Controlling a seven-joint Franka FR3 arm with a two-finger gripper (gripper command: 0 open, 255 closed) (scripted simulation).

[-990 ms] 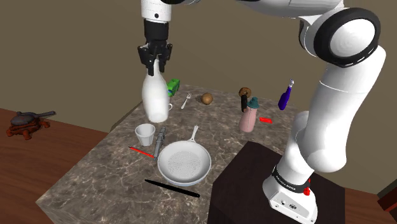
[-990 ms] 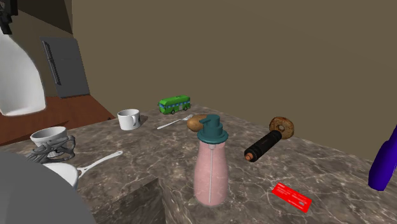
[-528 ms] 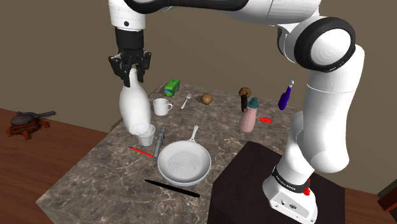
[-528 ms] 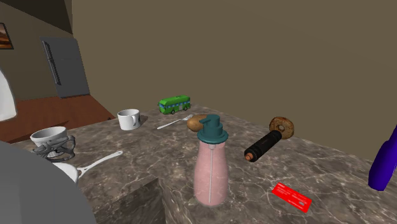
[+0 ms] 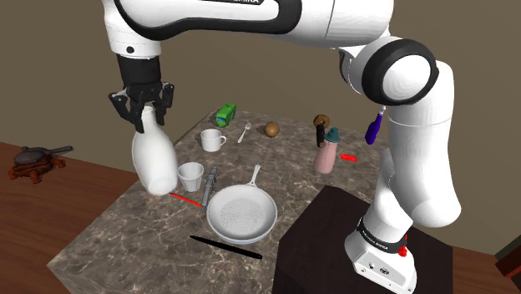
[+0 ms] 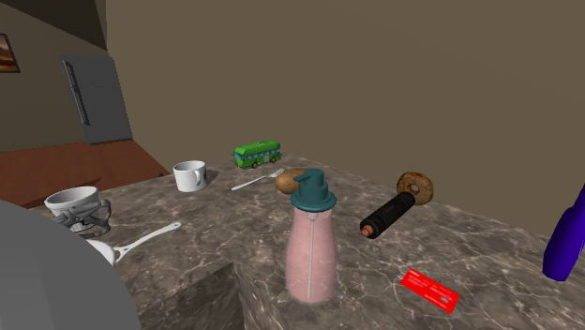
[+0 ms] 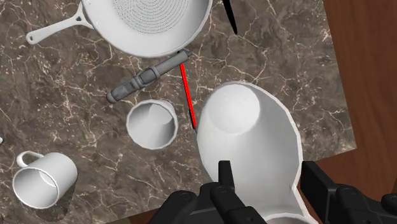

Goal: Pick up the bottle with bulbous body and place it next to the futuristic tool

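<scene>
Ok, gripper point(image 5: 144, 113) is clamped on the neck of the white bottle point(image 5: 153, 163), fingers point(image 7: 224, 175) pressed on either side of it in the wrist view. Bottle hangs roughly upright, bulb end down, over the marble table point(image 5: 108, 238) near its edge on the shoulder view's left. Can't tell if its base touches the top. It sits just beside the handleless white cup point(image 5: 190, 175), on the cup's side away from the pan. The grey tool point(image 7: 147, 76) lies flat on the far side of that cup, between cup and white pan point(image 5: 241, 213). A thin red rod point(image 7: 188, 95) runs from the tool's tip toward the bottle, its end right at the bottle's outline in the wrist view. So the bottle is near the tool but apart from it, with the cup between. White mug point(image 5: 212, 140) is further back, then the green toy bus point(image 5: 226, 114), a fork point(image 5: 244, 132) and a small brown round thing point(image 5: 272, 129). Pink bottle with teal cap point(image 6: 311, 248) stands upright toward the stand point(image 5: 321, 242), a red card point(image 6: 430, 289) flat beside it. A long black strip point(image 5: 225, 247) lies in front of the pan.
</scene>
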